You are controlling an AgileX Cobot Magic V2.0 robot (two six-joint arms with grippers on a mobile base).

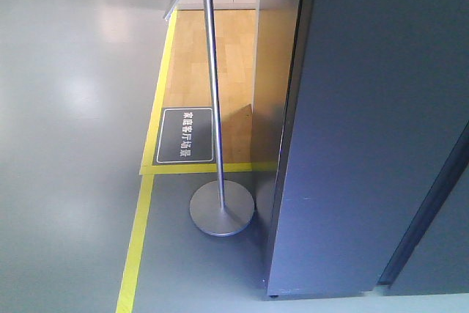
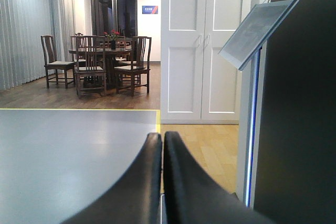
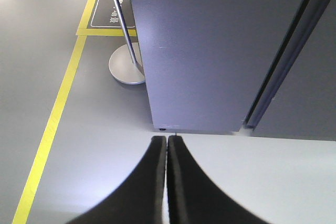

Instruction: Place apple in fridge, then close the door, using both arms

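Apple is nowhere in any view, so whether it sits inside cannot be told. Fridge (image 1: 366,122) shows only dark grey outer faces, its door (image 3: 210,51) seemingly shut, suggesting the task is near done. Left tool (image 2: 161,145) and right tool (image 3: 167,145) are both pressed closed, empty, held low before the cabinet.

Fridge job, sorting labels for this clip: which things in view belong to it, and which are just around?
Belongs:
fridge, dark grey outer face
left claw, shut, empty
right claw, shut, empty
No apple shows.

Just around:
sign stand
floor sign
yellow floor tape
dining table and chairs
white doors
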